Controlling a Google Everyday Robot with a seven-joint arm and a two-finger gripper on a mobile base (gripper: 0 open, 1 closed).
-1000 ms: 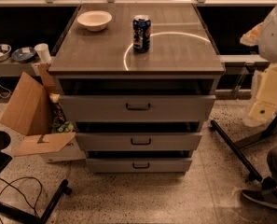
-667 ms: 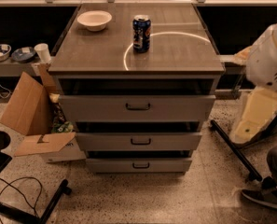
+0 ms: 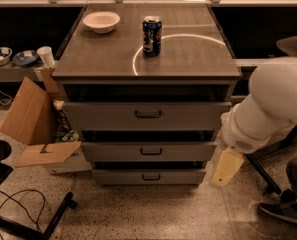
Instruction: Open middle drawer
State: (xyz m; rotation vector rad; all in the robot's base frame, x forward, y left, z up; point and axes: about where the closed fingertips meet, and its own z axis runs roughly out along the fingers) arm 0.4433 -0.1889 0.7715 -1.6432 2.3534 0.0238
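Observation:
The middle drawer (image 3: 188,152) is a wide, shallow grey panel with a small dark bar handle (image 3: 151,152) at its centre. It sits between a taller-fronted drawer (image 3: 148,115) above and the shortest drawer (image 3: 148,176) below, in a grey cabinet. A dark gap shows above its front. My white arm (image 3: 273,104) reaches in from the right. My gripper (image 3: 227,168), a cream piece hanging from the wrist, is low beside the cabinet's right side, right of the middle drawer's front and apart from the handle.
A blue soda can (image 3: 152,35) and a white bowl (image 3: 101,21) stand on the cabinet top (image 3: 188,59). An open cardboard box (image 3: 30,114) sits at the left. A black chair base (image 3: 28,219) lies front left, a black stand leg (image 3: 260,176) at the right.
My arm has swung in from the right edge, leftward and down, bringing the gripper close to the cabinet's right side. The drawers have not moved.

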